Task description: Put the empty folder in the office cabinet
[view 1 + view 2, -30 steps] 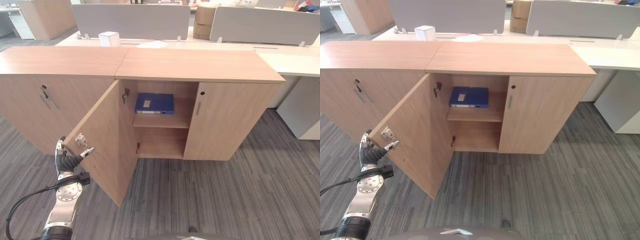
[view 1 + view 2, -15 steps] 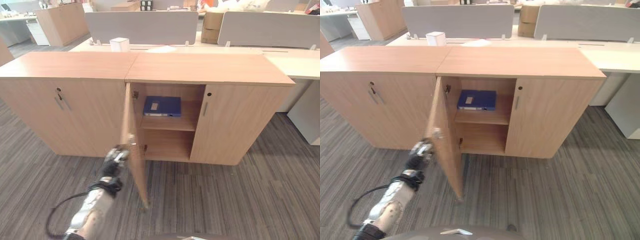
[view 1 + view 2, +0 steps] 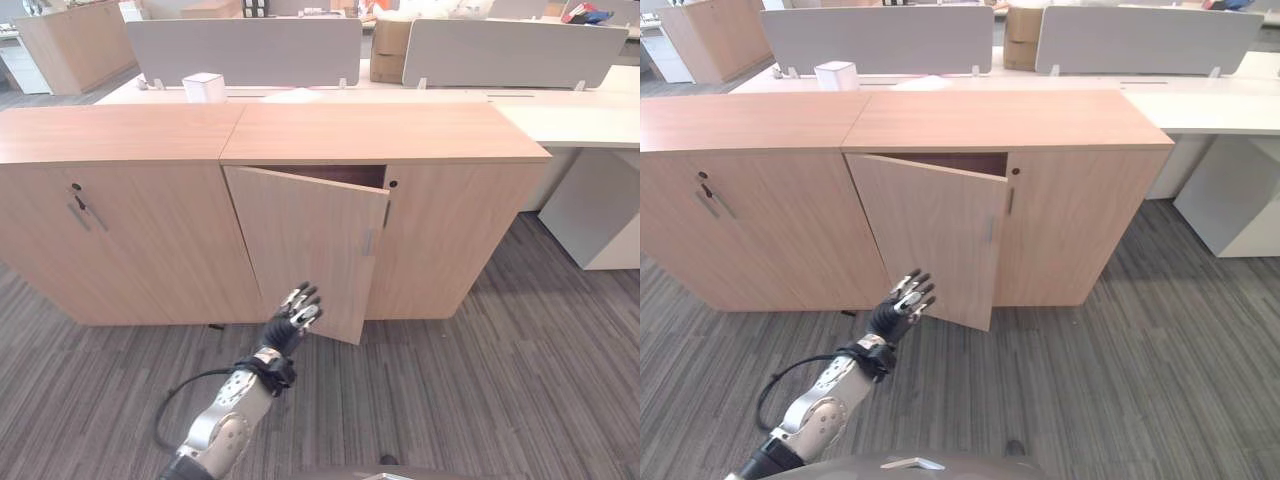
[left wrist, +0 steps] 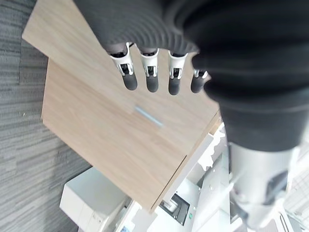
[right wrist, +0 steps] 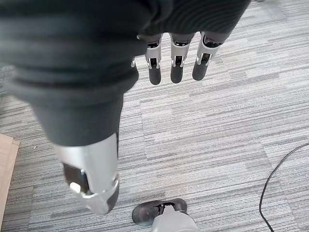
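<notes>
**Left hand at the swung door, fingers straight**

Left hand (image 3: 293, 315) reaches up toward the lower part of the cabinet door (image 3: 305, 250), its fingers (image 4: 151, 77) straight and spread, nothing held between them. Whether the dark fingertips actually touch the wood I cannot tell; from the wrist they stand just before the door panel, below its small metal handle (image 4: 148, 116). That door hangs at an angle, most of the way closed, with a narrow dark gap left along its top edge under the cabinet top (image 3: 380, 130). The folder is hidden behind it, so its place cannot be made out.

The right hand (image 5: 175, 60) hangs over the grey striped carpet (image 5: 231, 135), fingers straight, empty.

The door to the right (image 3: 455, 240) is closed, and so is the neighbouring cabinet (image 3: 120, 240) on the left. Behind, on the pale desk (image 3: 580, 120), stand a small white box (image 3: 204, 86) and grey partition screens (image 3: 245, 50), with a cardboard box (image 3: 386, 52) between them.
</notes>
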Controlling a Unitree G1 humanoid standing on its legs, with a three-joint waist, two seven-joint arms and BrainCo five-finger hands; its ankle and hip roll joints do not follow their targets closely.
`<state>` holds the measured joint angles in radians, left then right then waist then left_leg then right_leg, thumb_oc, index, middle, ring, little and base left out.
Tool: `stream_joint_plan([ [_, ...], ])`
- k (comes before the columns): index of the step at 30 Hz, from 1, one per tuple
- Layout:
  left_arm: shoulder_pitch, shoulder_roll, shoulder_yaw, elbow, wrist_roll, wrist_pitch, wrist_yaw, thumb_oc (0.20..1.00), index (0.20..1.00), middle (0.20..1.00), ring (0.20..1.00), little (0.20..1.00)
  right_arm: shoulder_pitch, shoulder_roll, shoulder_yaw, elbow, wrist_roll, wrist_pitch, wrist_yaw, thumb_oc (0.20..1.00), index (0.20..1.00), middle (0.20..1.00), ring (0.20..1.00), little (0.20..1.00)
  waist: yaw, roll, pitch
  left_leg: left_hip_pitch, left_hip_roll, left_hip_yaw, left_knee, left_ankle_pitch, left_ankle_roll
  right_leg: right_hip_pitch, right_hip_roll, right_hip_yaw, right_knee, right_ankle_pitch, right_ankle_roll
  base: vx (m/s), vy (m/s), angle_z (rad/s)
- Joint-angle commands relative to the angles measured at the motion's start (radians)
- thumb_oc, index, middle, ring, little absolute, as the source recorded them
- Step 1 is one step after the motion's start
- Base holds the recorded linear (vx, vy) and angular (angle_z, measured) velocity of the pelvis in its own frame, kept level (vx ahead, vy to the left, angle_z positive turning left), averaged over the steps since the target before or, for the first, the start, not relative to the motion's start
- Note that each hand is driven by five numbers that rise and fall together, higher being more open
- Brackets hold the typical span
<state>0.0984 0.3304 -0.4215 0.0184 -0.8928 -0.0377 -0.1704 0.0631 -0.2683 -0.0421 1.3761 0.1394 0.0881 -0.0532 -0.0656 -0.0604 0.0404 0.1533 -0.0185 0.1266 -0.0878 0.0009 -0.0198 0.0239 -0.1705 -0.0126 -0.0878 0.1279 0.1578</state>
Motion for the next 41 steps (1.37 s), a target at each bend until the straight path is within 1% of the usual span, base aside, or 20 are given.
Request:
stream_joint_plan([
  [1,0.062,0.009,0.101,0.109,0.18,-0.036,0.014,1.0,1.0,1.0,1.0,1.0,-0.064,0.004,0.032,0.056,0.045,-0.011,-0.026,1.0,1.0,1.0,1.0,1.0,0.012,-0.007,0.015,-0.037,0.04,-0.078,0.001,-0.1,-0.01,0.001,-0.042,-0.022,0.031,-0.078,0.04,-0.01,-0.016,-0.06],
  [2,0.062,0.009,0.101,0.109,0.18,-0.036,0.014,1.0,1.0,1.0,1.0,1.0,-0.064,0.004,0.032,0.056,0.045,-0.011,-0.026,1.0,1.0,1.0,1.0,1.0,0.012,-0.007,0.015,-0.037,0.04,-0.078,0.001,-0.1,-0.01,0.001,-0.042,-0.022,0.031,-0.078,0.04,-0.01,-0.016,-0.07],
  [3,0.073,0.01,0.117,0.188,0.24,-0.037,0.025,1.0,1.0,1.0,1.0,1.0,-0.067,0.003,0.032,0.054,0.049,-0.011,-0.026,1.0,1.0,1.0,1.0,1.0,0.014,-0.004,0.015,-0.038,0.041,-0.079,0.001,-0.098,-0.01,0.001,-0.042,-0.025,0.031,-0.077,0.039,-0.02,-0.007,0.04],
  [4,0.085,-0.001,0.145,0.346,0.343,-0.028,0.064,1.0,1.0,1.0,1.0,1.0,-0.073,0.005,0.034,0.049,0.058,-0.01,-0.032,1.0,1.0,1.0,1.0,1.0,0.02,0.0,0.015,-0.04,0.04,-0.08,0.001,-0.096,-0.01,0.002,-0.041,-0.031,0.031,-0.076,0.037,-0.02,-0.008,0.04],
  [5,0.085,-0.014,0.162,0.439,0.394,-0.023,0.081,1.0,1.0,1.0,1.0,1.0,-0.078,0.005,0.036,0.046,0.062,-0.01,-0.035,1.0,1.0,1.0,1.0,1.0,0.022,0.001,0.015,-0.041,0.039,-0.082,0.001,-0.095,-0.01,0.002,-0.041,-0.034,0.032,-0.076,0.035,-0.02,-0.003,0.04],
  [6,0.083,-0.026,0.174,0.51,0.432,-0.019,0.091,1.0,1.0,1.0,1.0,1.0,-0.082,0.007,0.039,0.042,0.066,-0.009,-0.038,1.0,1.0,1.0,1.0,1.0,0.023,0.003,0.015,-0.042,0.04,-0.084,0.001,-0.094,-0.01,0.003,-0.041,-0.037,0.032,-0.077,0.034,0.0,0.0,0.0],
  [7,0.083,-0.026,0.174,0.51,0.432,-0.019,0.091,1.0,1.0,1.0,1.0,1.0,-0.082,0.007,0.039,0.042,0.066,-0.009,-0.038,1.0,1.0,1.0,1.0,1.0,0.023,0.003,0.015,-0.042,0.04,-0.084,0.001,-0.094,-0.01,0.003,-0.041,-0.037,0.032,-0.077,0.034,0.0,0.0,0.0],
  [9,0.06,-0.056,0.204,0.725,0.554,-0.005,0.121,1.0,1.0,1.0,1.0,1.0,-0.091,0.012,0.041,0.039,0.076,-0.006,-0.037,1.0,1.0,1.0,1.0,1.0,0.025,0.008,0.012,-0.044,0.04,-0.086,0.001,-0.09,-0.01,0.005,-0.04,-0.042,0.033,-0.081,0.031,0.0,0.004,0.11],
  [10,0.018,-0.091,0.231,0.995,0.683,0.012,0.152,1.0,1.0,1.0,1.0,1.0,-0.11,0.021,0.044,0.04,0.087,-0.001,-0.034,1.0,1.0,1.0,1.0,1.0,0.027,0.012,0.005,-0.045,0.041,-0.089,0.001,-0.084,-0.011,0.005,-0.039,-0.042,0.036,-0.089,0.027,0.0,0.005,0.19],
  [11,0.013,-0.093,0.231,1.001,0.684,0.008,0.152,1.0,1.0,1.0,1.0,1.0,-0.112,0.021,0.044,0.04,0.087,-0.001,-0.034,1.0,1.0,1.0,1.0,1.0,0.027,0.013,0.007,-0.044,0.042,-0.09,0.001,-0.084,-0.011,0.005,-0.038,-0.043,0.036,-0.089,0.027,0.0,0.005,0.11],
  [12,-0.024,-0.124,0.274,1.205,0.708,0.015,0.178,1.0,1.0,1.0,1.0,1.0,-0.129,0.032,0.058,0.05,0.088,0.003,-0.027,1.0,1.0,1.0,1.0,1.0,0.028,0.016,0.003,-0.044,0.044,-0.092,0.001,-0.081,-0.012,0.006,-0.037,-0.041,0.038,-0.098,0.023,0.0,-0.008,0.07],
  [13,-0.034,-0.136,0.325,1.301,0.705,0.017,0.191,1.0,1.0,1.0,1.0,1.0,-0.138,0.04,0.077,0.055,0.081,0.002,-0.025,1.0,1.0,1.0,1.0,1.0,0.033,0.016,-0.001,-0.043,0.045,-0.096,0.001,-0.08,-0.014,0.009,-0.034,-0.042,0.038,-0.103,0.019,0.0,-0.008,0.03],
  [14,-0.035,-0.136,0.325,1.302,0.705,0.017,0.191,1.0,1.0,1.0,1.0,1.0,-0.139,0.04,0.078,0.056,0.081,0.001,-0.025,1.0,1.0,1.0,1.0,1.0,0.032,0.016,0.0,-0.042,0.045,-0.096,0.001,-0.08,-0.014,0.009,-0.034,-0.042,0.038,-0.103,0.019,0.01,-0.017,0.08],
  [16,-0.027,-0.14,0.364,1.367,0.711,0.028,0.196,1.0,1.0,1.0,1.0,1.0,-0.141,0.043,0.082,0.055,0.083,-0.002,-0.022,1.0,1.0,1.0,1.0,1.0,0.039,0.015,-0.004,-0.04,0.046,-0.098,0.001,-0.079,-0.016,0.016,-0.033,-0.046,0.036,-0.105,0.017,0.02,-0.015,0.08],
  [19,-0.019,-0.14,0.396,1.423,0.724,0.038,0.198,1.0,1.0,1.0,1.0,1.0,-0.144,0.042,0.081,0.065,0.084,-0.003,-0.013,1.0,1.0,1.0,1.0,1.0,0.044,0.014,-0.008,-0.036,0.047,-0.096,0.001,-0.081,-0.018,0.024,-0.033,-0.051,0.03,-0.107,0.014,0.01,-0.006,0.01],
  [24,-0.006,-0.145,0.43,1.439,0.681,0.04,0.185,1.0,1.0,1.0,1.0,1.0,-0.141,0.046,0.086,0.076,0.085,-0.003,-0.002,1.0,1.0,1.0,1.0,1.0,0.05,0.015,-0.01,-0.037,0.053,-0.099,0.001,-0.076,-0.021,0.032,-0.029,-0.062,0.026,-0.111,0.009,0.0,-0.005,0.01],
  [41,-0.016,-0.138,0.396,1.433,0.691,0.032,0.191,1.0,1.0,1.0,1.0,1.0,-0.147,0.046,0.103,0.071,0.094,-0.009,-0.007,1.0,1.0,1.0,1.0,1.0,0.055,0.015,-0.008,-0.048,0.056,-0.106,0.001,-0.072,-0.025,0.03,-0.027,-0.073,0.029,-0.114,0.007,0.0,-0.003,0.01],
])
